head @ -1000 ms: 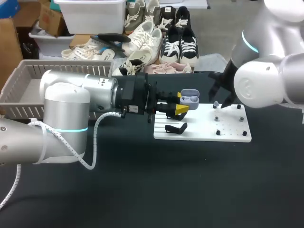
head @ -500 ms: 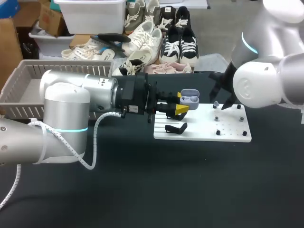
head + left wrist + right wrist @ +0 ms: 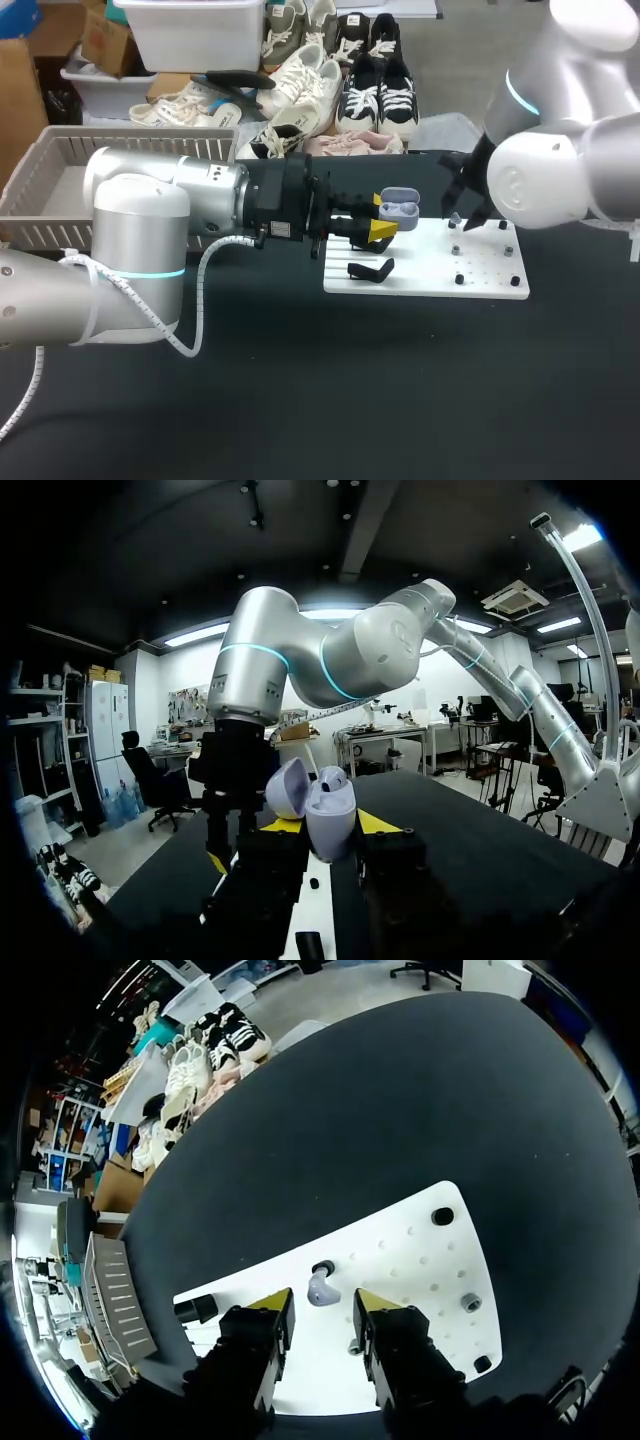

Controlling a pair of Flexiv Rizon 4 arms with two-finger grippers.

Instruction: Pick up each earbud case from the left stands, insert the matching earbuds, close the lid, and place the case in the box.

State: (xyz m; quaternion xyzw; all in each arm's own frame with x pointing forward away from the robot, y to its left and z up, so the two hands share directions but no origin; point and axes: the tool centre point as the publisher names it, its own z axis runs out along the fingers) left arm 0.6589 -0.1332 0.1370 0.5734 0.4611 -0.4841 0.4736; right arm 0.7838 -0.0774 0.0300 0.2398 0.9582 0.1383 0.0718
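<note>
Lilac case [image 3: 330, 800] stays pinched, lid open, in the left gripper [image 3: 328, 827]. The right gripper [image 3: 322, 1305], jaws spread, has edged down above the earbud [image 3: 320, 1287], seemingly readying a pick.

From overhead, the right arm's bulky silver elbow [image 3: 540, 180] covers most of the right end effector [image 3: 464, 192], with only dark parts of it showing above the flat white pegboard [image 3: 485, 275]. The silver left arm [image 3: 150, 230] screens the near wall of the grey slatted plastic basket [image 3: 60, 160] and runs off the view's left edge. At the left wrist, the left end effector [image 3: 330, 825] hides little of the open lavender earbud case [image 3: 325, 802]; whether an earbud sits inside cannot be told.
</note>
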